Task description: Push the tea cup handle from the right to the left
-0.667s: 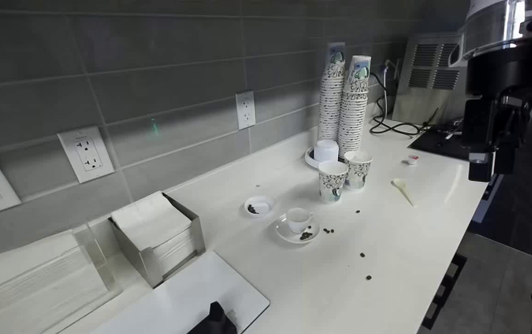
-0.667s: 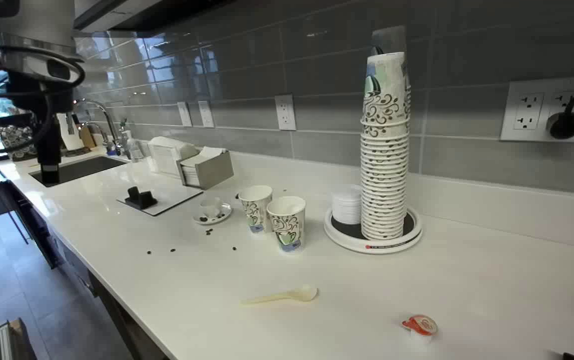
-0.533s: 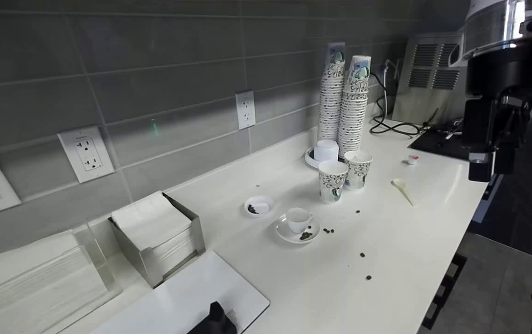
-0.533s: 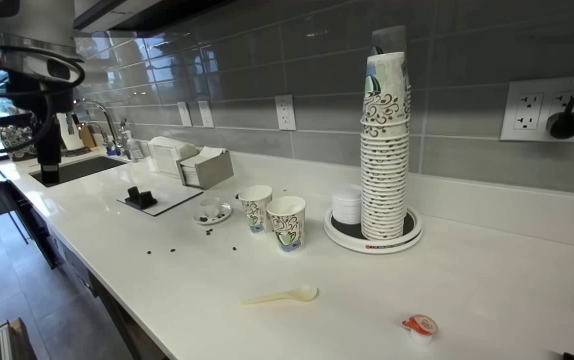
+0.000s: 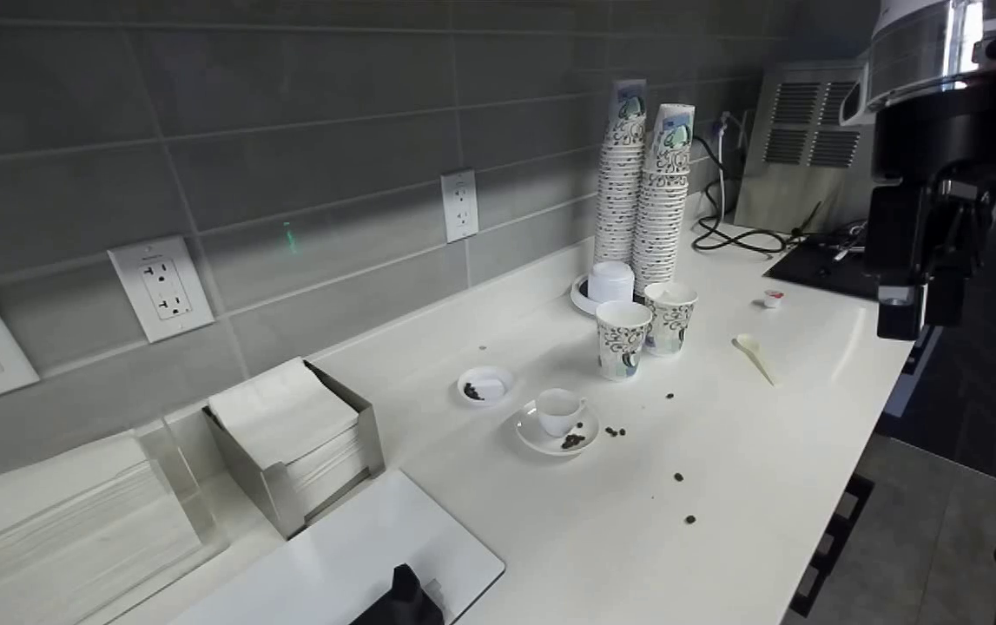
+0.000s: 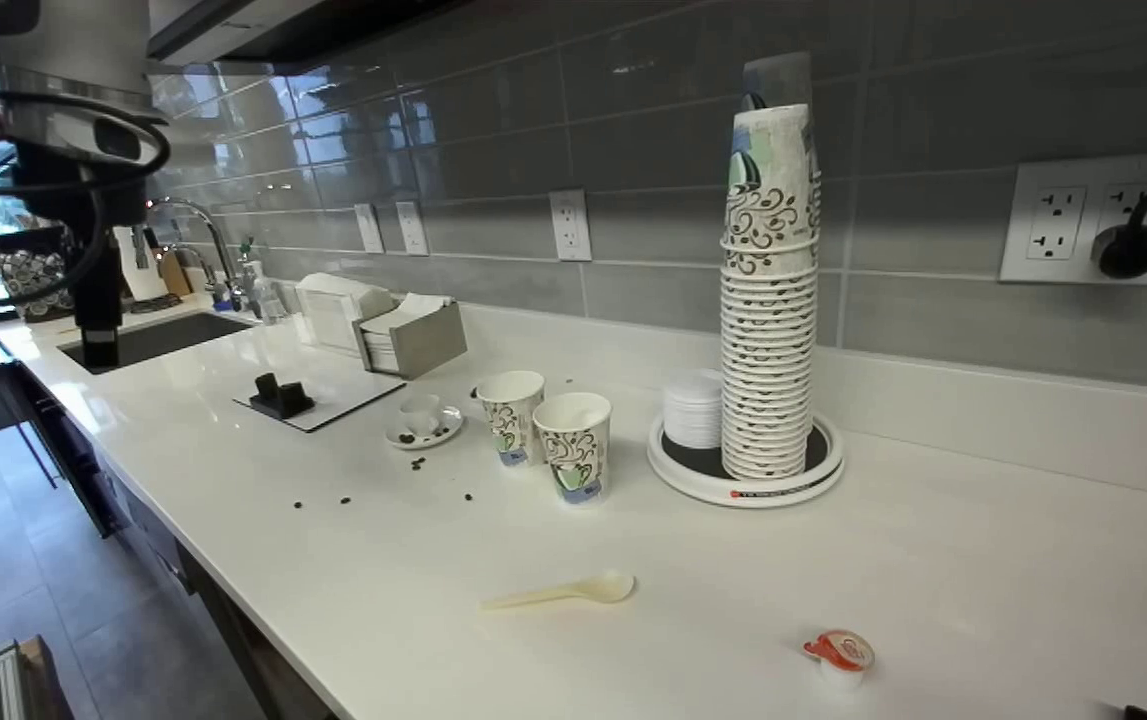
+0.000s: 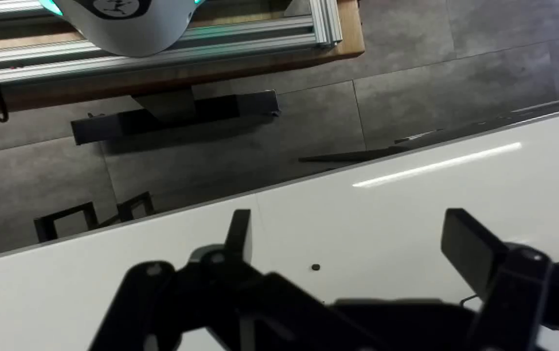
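The small white tea cup (image 5: pixel 557 413) stands upright on its white saucer (image 5: pixel 541 444), with dark beans beside it. Its small white handle (image 5: pixel 583 404) sticks out to the right in an exterior view. The cup (image 6: pixel 421 413) and saucer (image 6: pixel 451 424) also show in an exterior view, where the handle is too small to make out. My gripper (image 5: pixel 921 317) hangs high above the counter, well away from the cup; it also shows in an exterior view (image 6: pixel 99 345). In the wrist view the gripper (image 7: pixel 348 234) is open with nothing between its fingers, and the cup is out of view.
Two patterned paper cups (image 5: pixel 622 340) stand beside the tea cup. A small white dish (image 5: pixel 491 385) with beans, a napkin box (image 5: pixel 337 460) and a white board (image 5: pixel 359 555) are nearby. Tall cup stacks (image 6: pixel 771 340), a spoon (image 6: pixel 573 591) and loose beans lie along the counter.
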Controlling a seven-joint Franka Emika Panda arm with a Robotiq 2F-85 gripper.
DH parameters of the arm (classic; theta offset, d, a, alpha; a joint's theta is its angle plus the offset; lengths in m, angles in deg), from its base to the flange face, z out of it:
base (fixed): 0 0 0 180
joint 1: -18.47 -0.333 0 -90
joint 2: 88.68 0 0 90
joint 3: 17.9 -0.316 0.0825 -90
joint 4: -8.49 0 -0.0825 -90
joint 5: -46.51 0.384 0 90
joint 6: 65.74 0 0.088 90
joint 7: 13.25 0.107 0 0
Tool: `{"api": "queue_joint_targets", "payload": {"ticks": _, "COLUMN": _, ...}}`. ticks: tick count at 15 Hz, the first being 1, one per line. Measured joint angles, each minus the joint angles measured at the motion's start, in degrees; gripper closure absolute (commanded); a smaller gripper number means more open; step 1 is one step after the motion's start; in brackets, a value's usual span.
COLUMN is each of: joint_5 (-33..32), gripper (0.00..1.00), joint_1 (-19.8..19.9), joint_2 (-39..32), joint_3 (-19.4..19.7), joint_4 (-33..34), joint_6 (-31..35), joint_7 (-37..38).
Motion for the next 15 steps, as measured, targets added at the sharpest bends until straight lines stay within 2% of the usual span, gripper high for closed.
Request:
{"api": "queue_joint_targets", "payload": {"ticks": 5, "joint_5": 0.03, "gripper": 0.0, "joint_1": 0.66, "joint_2": -0.55, "joint_3": -1.15, "joint_4": 0.0, "joint_6": 0.95, "joint_7": 1.16}}
{"api": "queue_joint_targets", "payload": {"ticks": 9, "joint_5": 0.09, "gripper": 0.0, "joint_1": 1.49, "joint_2": -5.29, "joint_3": -6.2, "joint_4": 0.04, "joint_6": 11.07, "joint_7": 7.48}}
{"api": "queue_joint_targets", "payload": {"ticks": 10, "joint_5": 0.09, "gripper": 0.25, "joint_1": 1.5, "joint_2": -6.99, "joint_3": -7.19, "joint_4": 0.08, "joint_6": 14.05, "joint_7": 8.8}}
{"api": "queue_joint_targets", "payload": {"ticks": 11, "joint_5": 0.09, "gripper": 0.27, "joint_1": 1.5, "joint_2": -8.93, "joint_3": -7.95, "joint_4": 0.19, "joint_6": 16.96, "joint_7": 9.83}}
{"api": "queue_joint_targets", "payload": {"ticks": 15, "joint_5": -0.15, "gripper": 0.55, "joint_1": 1.79, "joint_2": -18.01, "joint_3": -8.49, "joint_4": 1.86, "joint_6": 25.4, "joint_7": 11.06}}
